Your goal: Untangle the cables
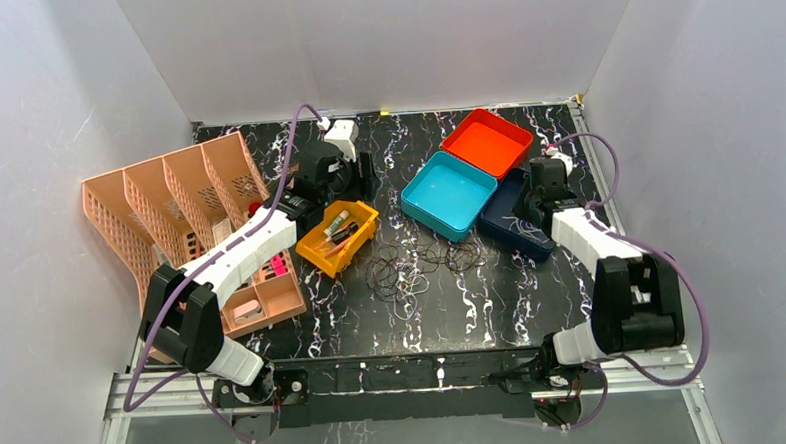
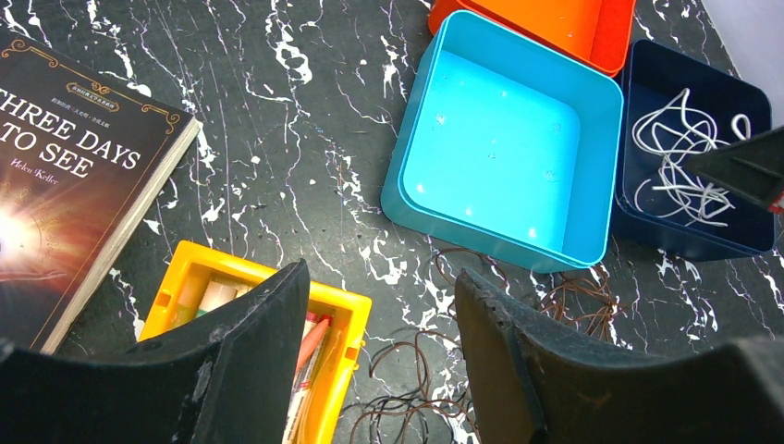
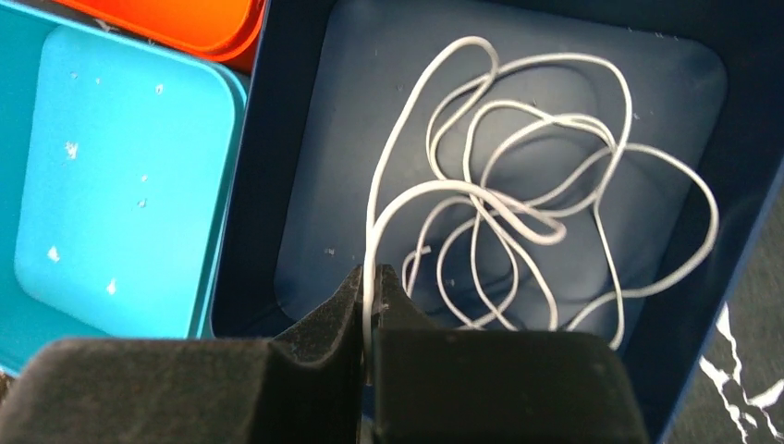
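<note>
While the right hand [image 3: 370, 289] dips into the navy tray [image 3: 296, 139] at the far right of the surface [image 1: 492, 298], its fingers are pressed together on one strand of the white cable [image 3: 518, 217]. That strand rises from the tray floor to the pinch. The rest of the cable lies in loose, overlapping loops on the floor of the tray.

The left hand [image 2: 381, 296] hangs above the surface with its fingers spread and nothing between them. Below it is one end of the yellow bin [image 2: 347, 310], which holds a few small items.

Beside that bin, the dark cables [image 1: 411, 266] lie in a curly brown tangle on the black marbled surface. They sit just on the near side of the empty teal tray [image 1: 448, 195], with another white cable tangled in among them. An orange tray [image 1: 486, 141] touches the teal tray's far corner. A book [image 2: 65, 185] lies flat to the left, near a peach divided organiser [image 1: 168, 202].
</note>
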`<action>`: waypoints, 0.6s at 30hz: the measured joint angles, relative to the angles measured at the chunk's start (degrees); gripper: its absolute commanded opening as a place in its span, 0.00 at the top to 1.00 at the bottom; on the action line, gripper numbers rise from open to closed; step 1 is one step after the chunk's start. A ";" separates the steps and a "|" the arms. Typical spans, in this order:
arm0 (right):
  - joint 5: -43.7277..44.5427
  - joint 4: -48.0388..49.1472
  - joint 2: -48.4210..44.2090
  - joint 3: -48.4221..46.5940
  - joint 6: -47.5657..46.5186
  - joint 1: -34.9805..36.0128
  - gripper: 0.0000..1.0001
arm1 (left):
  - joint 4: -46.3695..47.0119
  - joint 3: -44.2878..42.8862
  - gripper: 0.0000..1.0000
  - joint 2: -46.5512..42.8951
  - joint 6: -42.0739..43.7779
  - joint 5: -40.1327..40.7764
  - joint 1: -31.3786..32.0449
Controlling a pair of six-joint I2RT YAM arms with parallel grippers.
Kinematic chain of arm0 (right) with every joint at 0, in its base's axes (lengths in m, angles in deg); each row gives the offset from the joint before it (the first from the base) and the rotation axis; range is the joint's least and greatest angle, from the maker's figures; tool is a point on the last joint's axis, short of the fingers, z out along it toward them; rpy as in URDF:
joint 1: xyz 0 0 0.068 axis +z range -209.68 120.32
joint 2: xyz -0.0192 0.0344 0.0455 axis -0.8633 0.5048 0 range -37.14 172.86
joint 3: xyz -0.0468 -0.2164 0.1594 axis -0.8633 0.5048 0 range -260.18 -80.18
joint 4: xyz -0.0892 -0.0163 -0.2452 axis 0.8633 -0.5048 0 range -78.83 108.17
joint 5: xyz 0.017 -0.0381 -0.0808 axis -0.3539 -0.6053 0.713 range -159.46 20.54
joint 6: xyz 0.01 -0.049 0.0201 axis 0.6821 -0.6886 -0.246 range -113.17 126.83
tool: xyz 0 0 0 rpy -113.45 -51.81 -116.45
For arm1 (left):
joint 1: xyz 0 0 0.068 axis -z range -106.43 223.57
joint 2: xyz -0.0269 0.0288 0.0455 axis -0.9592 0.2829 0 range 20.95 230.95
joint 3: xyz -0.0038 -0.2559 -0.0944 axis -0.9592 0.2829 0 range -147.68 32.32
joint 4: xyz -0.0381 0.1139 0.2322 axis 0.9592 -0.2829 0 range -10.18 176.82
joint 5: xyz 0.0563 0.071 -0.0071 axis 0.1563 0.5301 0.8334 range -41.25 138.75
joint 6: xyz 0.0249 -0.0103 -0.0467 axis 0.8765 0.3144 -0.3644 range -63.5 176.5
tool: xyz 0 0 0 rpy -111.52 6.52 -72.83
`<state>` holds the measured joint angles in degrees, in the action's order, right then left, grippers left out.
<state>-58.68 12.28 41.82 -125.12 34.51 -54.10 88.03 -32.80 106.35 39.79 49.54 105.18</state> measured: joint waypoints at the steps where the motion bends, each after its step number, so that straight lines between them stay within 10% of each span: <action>1: -0.02 0.00 1.27 -0.72 -0.28 0.00 0.83 | 0.00 0.00 0.42 0.00 0.00 0.02 0.00; 11: -0.44 0.02 10.88 -9.60 -2.47 -0.48 0.36 | -0.02 0.00 0.42 0.00 0.26 0.07 0.00; 18: 2.14 -1.70 7.41 -9.60 -2.71 -0.70 0.31 | -0.20 0.00 0.41 0.00 0.46 0.09 0.00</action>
<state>-56.53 10.57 49.23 -134.72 31.80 -54.80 87.83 -32.80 106.35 40.25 49.63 105.18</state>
